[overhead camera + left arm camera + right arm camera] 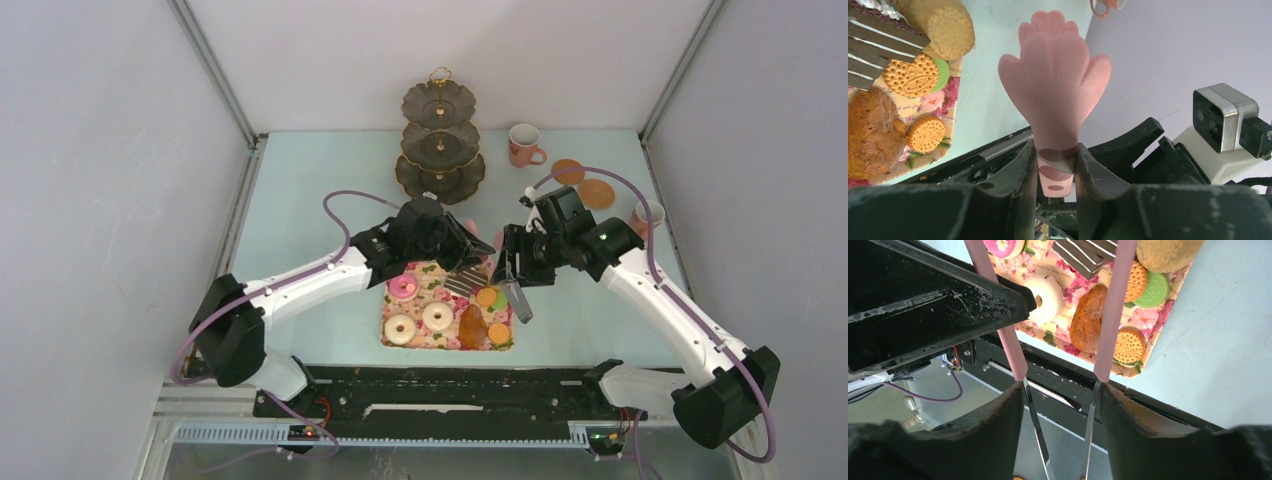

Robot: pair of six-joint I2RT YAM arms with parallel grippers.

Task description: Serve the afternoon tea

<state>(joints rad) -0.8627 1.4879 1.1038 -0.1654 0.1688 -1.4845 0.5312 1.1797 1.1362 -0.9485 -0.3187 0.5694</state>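
The pastries lie on the floral tray [392, 310]: pink donut [403, 288], white donuts [437, 316], chocolate slice [460, 284], croissant [472, 327], orange macarons [487, 297] and a green one [1152, 289]. Both grippers hold the pink tongs [520, 300] above the tray's right end. My left gripper [1057, 150] is shut on one paw-shaped pink tip [1055, 75]. My right gripper [1060, 387] is partly open around both tong arms [1108, 315] near their metal part. The pink mug [523, 146] and cork coasters [597, 193] sit at the back right.
A dark three-tier stand [440, 145] stands at the back centre. A second mug [647, 216] sits by the right wall. The tray lies near the front rail [450, 385]. Walls close in on both sides.
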